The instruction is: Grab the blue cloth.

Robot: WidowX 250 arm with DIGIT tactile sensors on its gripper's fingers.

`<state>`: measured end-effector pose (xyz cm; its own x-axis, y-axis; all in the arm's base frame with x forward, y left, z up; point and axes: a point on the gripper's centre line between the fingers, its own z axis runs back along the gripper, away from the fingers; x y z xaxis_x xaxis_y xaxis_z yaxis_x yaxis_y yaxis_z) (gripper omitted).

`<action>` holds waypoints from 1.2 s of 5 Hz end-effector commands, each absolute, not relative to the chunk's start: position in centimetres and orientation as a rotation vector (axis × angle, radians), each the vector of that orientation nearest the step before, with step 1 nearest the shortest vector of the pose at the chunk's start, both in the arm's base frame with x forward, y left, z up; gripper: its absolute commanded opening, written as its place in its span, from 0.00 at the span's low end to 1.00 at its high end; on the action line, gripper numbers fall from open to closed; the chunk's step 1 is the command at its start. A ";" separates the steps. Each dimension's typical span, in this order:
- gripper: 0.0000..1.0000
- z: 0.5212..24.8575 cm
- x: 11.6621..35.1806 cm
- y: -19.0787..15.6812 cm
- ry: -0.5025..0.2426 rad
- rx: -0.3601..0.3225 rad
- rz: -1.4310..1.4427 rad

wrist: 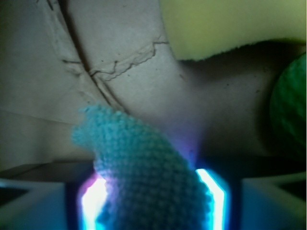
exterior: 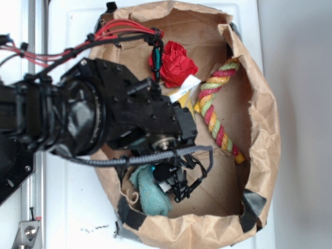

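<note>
Now one blue cloth (wrist: 144,182) between hand (wrist: 152,199) fingers.

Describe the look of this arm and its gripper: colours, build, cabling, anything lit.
The arm is matte black, built of chunky blocky housings with visible screws and a round, ribbed joint section. Red wires, cable-tied in a bundle, run along its top, and a grey braided cable loops beneath. The gripper is black too. In the wrist view, glowing blue-white strips show on its fingers' inner faces.

1 blue cloth (exterior: 151,190), 1 red paper (exterior: 176,63), 1 rope (exterior: 218,109), 1 yellow sponge (wrist: 230,26), 1 green ball (wrist: 290,110), 1 paper bag (exterior: 264,140).
</note>
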<state>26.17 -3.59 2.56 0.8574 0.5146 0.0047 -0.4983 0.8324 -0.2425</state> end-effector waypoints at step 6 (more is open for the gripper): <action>0.00 16.2 27.3 -2.3 -0.193 0.187 0.051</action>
